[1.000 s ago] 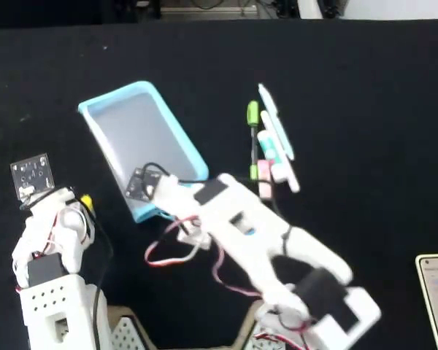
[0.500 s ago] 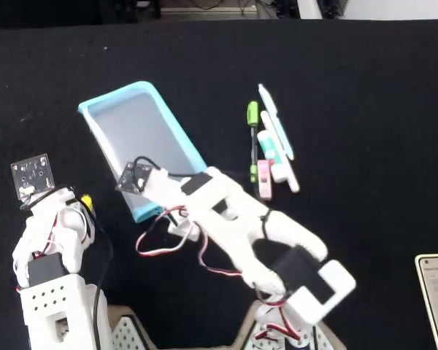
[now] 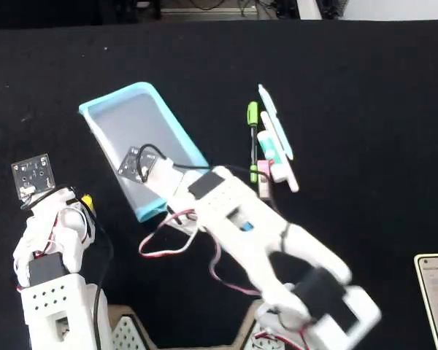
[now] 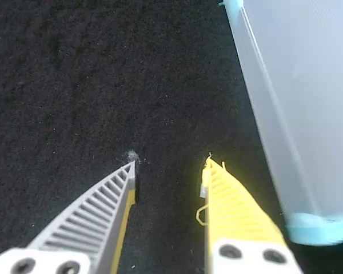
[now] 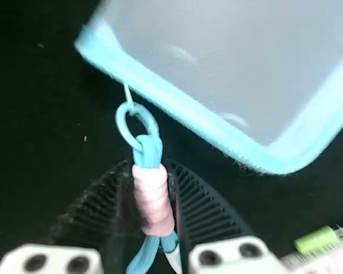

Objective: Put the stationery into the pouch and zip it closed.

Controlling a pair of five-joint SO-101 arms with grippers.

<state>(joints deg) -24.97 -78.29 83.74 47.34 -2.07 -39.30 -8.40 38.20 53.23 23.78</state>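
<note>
The right claw (image 5: 151, 171) is clamped on the zipper pull (image 5: 150, 188), a blue cord in a pink sleeve that runs between its two dark ribbed fingers. The blue ring of the pull sticks out just past the fingertips. The ring hangs from a thin metal link on the blue zipper edge of the pouch (image 5: 234, 57), near one of its corners. The pouch, translucent grey with blue trim, lies flat on the black bench (image 3: 365, 87) directly ahead of this claw. From above it slants away from the right arm's wrist (image 3: 204, 191), which covers its near end. The stationery (image 3: 271, 142) lies in a loose bundle outside the pouch, off to the side of the right claw. It includes a green marker (image 3: 252, 135), a pink piece and some white-and-teal pens. The left claw (image 4: 168, 165) has its grey and yellow fingers spread apart with nothing between them, over bare bench. The pouch's long grey side (image 4: 257, 114) runs just beside its yellow finger (image 4: 234, 205), not touching it.
</note>
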